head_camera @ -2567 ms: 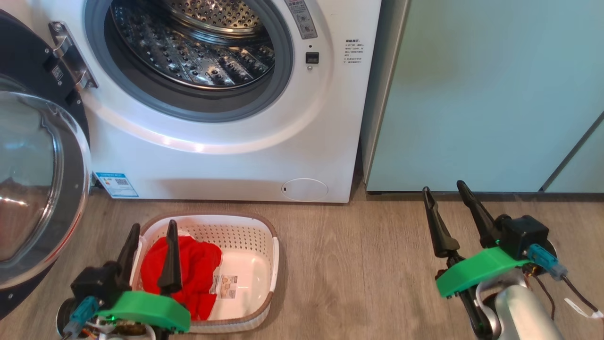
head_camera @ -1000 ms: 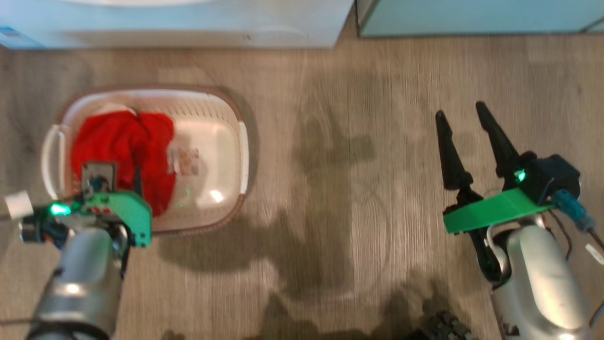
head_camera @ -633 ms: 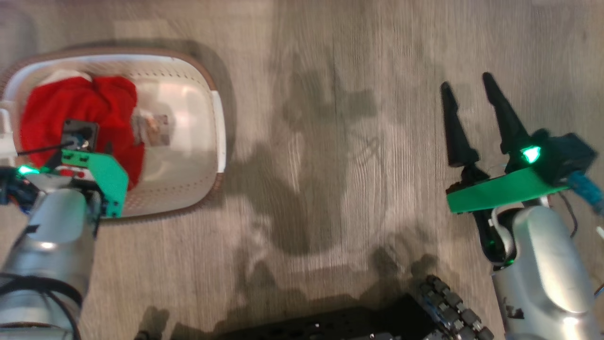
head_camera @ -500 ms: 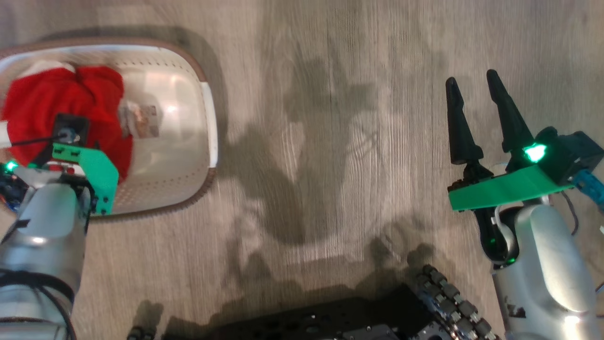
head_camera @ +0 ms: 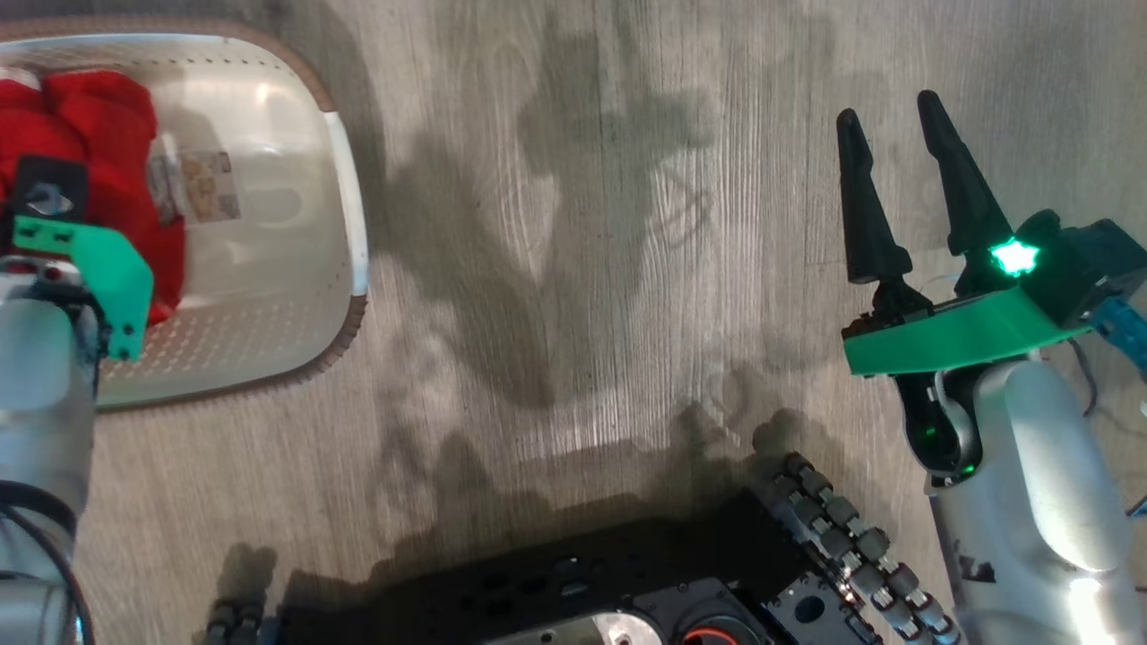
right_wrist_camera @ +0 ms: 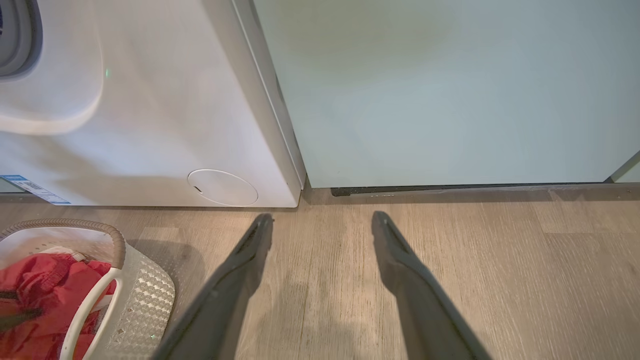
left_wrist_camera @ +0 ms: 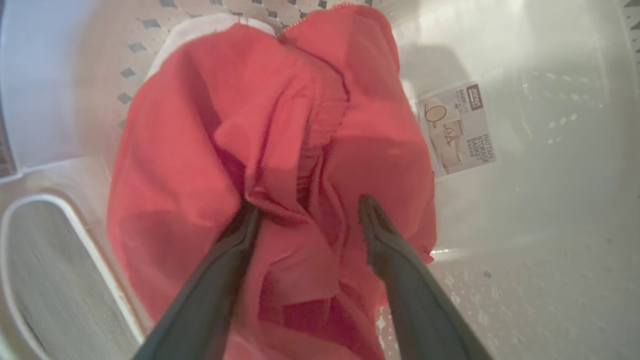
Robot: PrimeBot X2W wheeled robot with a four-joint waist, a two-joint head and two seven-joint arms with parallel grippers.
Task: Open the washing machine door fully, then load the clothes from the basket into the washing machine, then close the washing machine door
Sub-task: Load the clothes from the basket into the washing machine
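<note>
The basket (head_camera: 354,224) is seen standing on the wooden floor (head_camera: 582,269), and the clothes (left_wrist_camera: 280,150), a single crumpled red garment, are heaped in one end of it. The other end is left bare, where a label sticker (left_wrist_camera: 457,130) is stuck to the white bottom just beside the fabric. The left gripper (left_wrist_camera: 307,204) is lowered into the basket with its fingers spread wide. A ridge of red folds is straddled by their tips, but nothing is clamped. The right gripper (head_camera: 887,107) is held above bare floor, well apart from the basket, with its fingers likewise released and empty. In the right wrist view, the washing machine (right_wrist_camera: 150,125) is shown beyond the basket, its round filter cap (right_wrist_camera: 222,186) low on the front, with a pale teal cabinet (right_wrist_camera: 425,90) just beside it.
</note>
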